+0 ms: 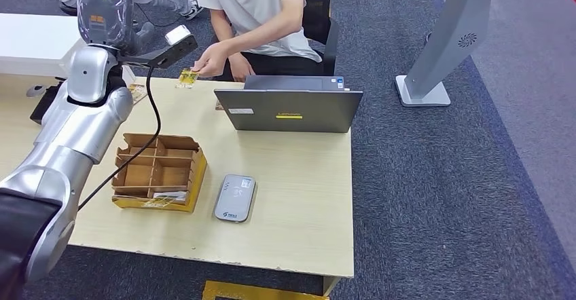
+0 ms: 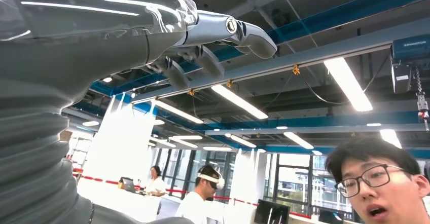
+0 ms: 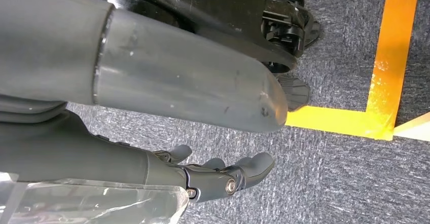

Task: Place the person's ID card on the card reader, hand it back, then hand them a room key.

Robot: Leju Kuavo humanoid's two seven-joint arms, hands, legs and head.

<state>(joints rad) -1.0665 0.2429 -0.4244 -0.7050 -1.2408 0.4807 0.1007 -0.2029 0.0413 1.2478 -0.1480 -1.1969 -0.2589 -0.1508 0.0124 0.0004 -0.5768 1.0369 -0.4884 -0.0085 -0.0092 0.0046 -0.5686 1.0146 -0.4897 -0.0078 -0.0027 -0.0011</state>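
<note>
A person sits across the table, and their hand point(image 1: 212, 59) holds a small yellow card point(image 1: 188, 77) just over the table's far edge. The grey-white card reader point(image 1: 235, 197) lies near the front of the table with nothing on it. My left hand point(image 1: 105, 5) is raised high at the far left, left of the card and apart from it. Its fingers point(image 2: 213, 36) are stretched out and empty against the ceiling. My right hand point(image 3: 213, 176) hangs over the carpet, its fingers apart and empty.
A cardboard divider box point(image 1: 157, 171) left of the reader holds cards point(image 1: 163, 197) in its near compartment. Another card point(image 1: 138, 93) lies beside my left arm. A grey laptop point(image 1: 289, 106) stands at the table's far right corner. A grey stand point(image 1: 441, 49) is on the carpet to the right, and yellow floor tape point(image 3: 390, 57) lies below.
</note>
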